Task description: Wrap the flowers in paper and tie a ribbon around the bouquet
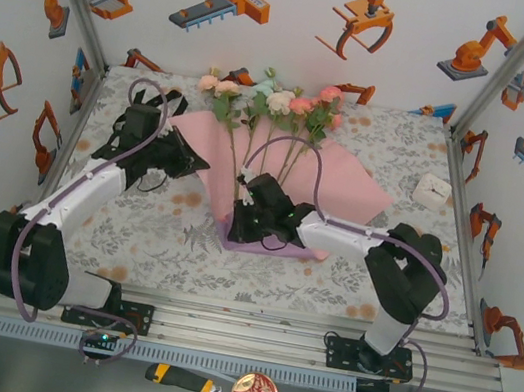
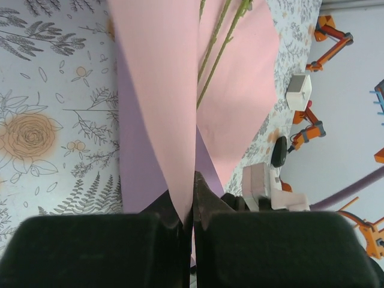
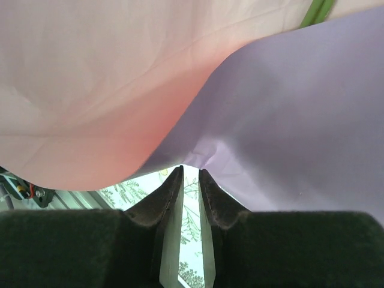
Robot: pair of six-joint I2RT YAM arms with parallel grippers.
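My left pincer [image 2: 192,193] is clamped tight on the paper [image 1: 349,193]. In its wrist view a raised fold of the sheet, pale pink on one side and purple on the other, runs straight into the closed fingers and ends there. From above, that pincer sits at the sheet's left edge, over the tablecloth [image 1: 165,230], with the paper lifted off the cloth on that side.

My right pincer [image 3: 191,175] is narrow, with a thin slit between its fingers. Through that slit I see the patterned cloth, and nothing lies inside it. The paper's edge arches just above the tips, purple face to the right and pink face to the left. Whether the tips touch it I cannot tell. From above, this pincer is at the near, pointed end of the sheet, right by the lower ends of the stems.

The flowers [image 1: 276,102] lie on the pink face, with their blooms toward the far edge of the table. Their stems run toward me and gather near my right pincer. In the left wrist view, two green stems cross the pink sheet beyond the fingers, well apart from them.
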